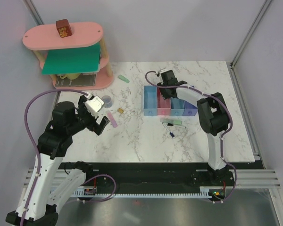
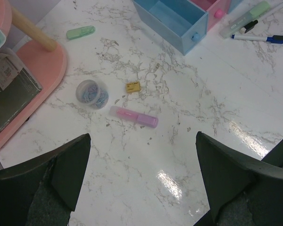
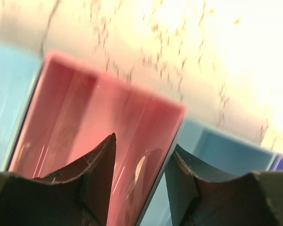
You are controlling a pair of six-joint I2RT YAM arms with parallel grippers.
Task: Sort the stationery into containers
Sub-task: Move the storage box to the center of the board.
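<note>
Left gripper (image 2: pixel 141 141): fingers wide apart with nothing between them, hanging over bare table just short of the pink bar (image 2: pixel 134 117). It is not lined up to take the bar across its narrow side.
Right gripper (image 3: pixel 144 155): fingers partly apart over the bins (image 1: pixel 150 112), one tip above the pink bin (image 3: pixel 85 108) and the other above the light blue one beside it. No item shows between them, so I judge it empty. Whether a tip touches the dividing wall I cannot tell.
Items by the left arm: the pink bar, tan piece (image 2: pixel 133 86) and round tub (image 2: pixel 92 93) of blue clips lie near each other, none touching. The far green bar (image 2: pixel 80 32) lies alone near the shelf (image 1: pixel 85 37).
Items by the right arm: the near green bar (image 2: pixel 245 20) and two pens (image 2: pixel 257 38) lie just in front of the bins, probably work for the closer arm.
Progress: every item I can see lies outside the bins. The end light blue bin shows a bare floor.
Table (image 1: pixel 146 146): white marble pattern, glossy, with glare spots.
Room: plain pale walls, metal posts in the corners.
</note>
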